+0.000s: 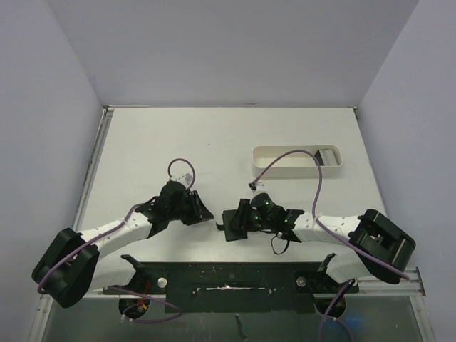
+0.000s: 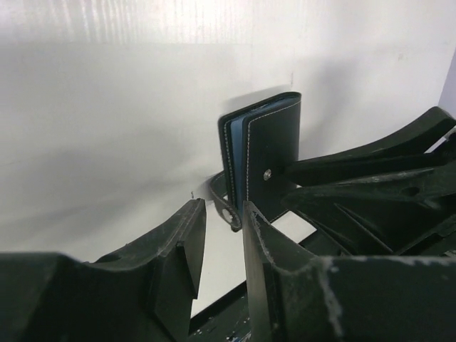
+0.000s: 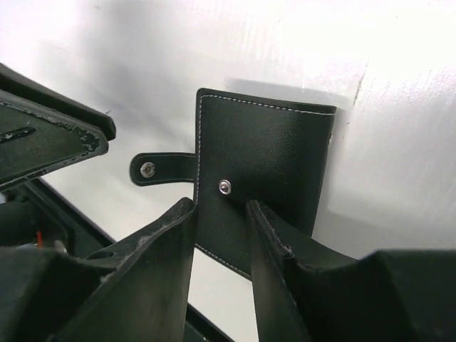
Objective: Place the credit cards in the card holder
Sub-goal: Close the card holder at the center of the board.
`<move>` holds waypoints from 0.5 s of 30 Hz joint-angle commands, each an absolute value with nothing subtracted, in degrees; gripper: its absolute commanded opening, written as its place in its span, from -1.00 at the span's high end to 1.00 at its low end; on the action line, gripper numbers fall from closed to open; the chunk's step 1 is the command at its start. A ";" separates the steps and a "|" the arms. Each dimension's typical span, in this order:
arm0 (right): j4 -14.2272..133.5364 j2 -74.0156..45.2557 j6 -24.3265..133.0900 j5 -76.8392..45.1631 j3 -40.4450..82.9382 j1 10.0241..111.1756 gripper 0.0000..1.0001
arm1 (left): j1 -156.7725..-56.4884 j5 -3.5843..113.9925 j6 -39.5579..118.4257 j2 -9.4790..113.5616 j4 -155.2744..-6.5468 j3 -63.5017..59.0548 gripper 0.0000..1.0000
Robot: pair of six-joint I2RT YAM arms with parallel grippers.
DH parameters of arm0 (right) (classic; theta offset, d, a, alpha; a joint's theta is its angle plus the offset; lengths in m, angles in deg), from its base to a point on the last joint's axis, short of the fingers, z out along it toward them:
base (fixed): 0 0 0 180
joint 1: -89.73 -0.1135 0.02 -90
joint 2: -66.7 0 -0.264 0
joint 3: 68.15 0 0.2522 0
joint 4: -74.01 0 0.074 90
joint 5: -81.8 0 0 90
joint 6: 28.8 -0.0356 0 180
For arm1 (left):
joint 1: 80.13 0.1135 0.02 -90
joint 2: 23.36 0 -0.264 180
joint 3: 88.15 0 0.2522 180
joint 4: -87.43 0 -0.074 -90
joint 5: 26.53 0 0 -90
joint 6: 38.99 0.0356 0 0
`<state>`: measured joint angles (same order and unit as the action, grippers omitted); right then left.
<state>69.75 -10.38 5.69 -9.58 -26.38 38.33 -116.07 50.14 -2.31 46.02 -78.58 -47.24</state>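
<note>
The black card holder [image 1: 230,226] lies flat between my two grippers, near the table's front edge. In the left wrist view it [image 2: 274,142] shows bluish layers between its covers; I cannot tell cards from pockets. Its snap tab [image 2: 226,206] hangs undone at the tips of my left gripper [image 2: 223,208], touching the right finger with a gap on the other side. My right gripper [image 3: 221,205] faces the stitched cover [image 3: 271,153], jaws apart, tips at its lower left corner. A grey credit card [image 1: 328,155] lies in the tray's right end.
The long white oval tray [image 1: 285,162] sits at the back right, with a purple cable arching over it. The black base plate [image 1: 228,281] runs along the near edge. Walls close in the table on both sides and at the back.
</note>
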 commanded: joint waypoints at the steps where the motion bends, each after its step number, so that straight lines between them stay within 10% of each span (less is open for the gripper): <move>1: 64.60 -13.39 8.22 -6.21 -21.65 36.74 0.31 | -115.50 49.15 -2.62 46.38 -81.32 -48.91 0.52; 15: 63.99 -10.79 12.93 -5.97 -17.09 34.22 0.50 | -115.10 43.16 -3.04 53.24 -88.73 -47.93 0.69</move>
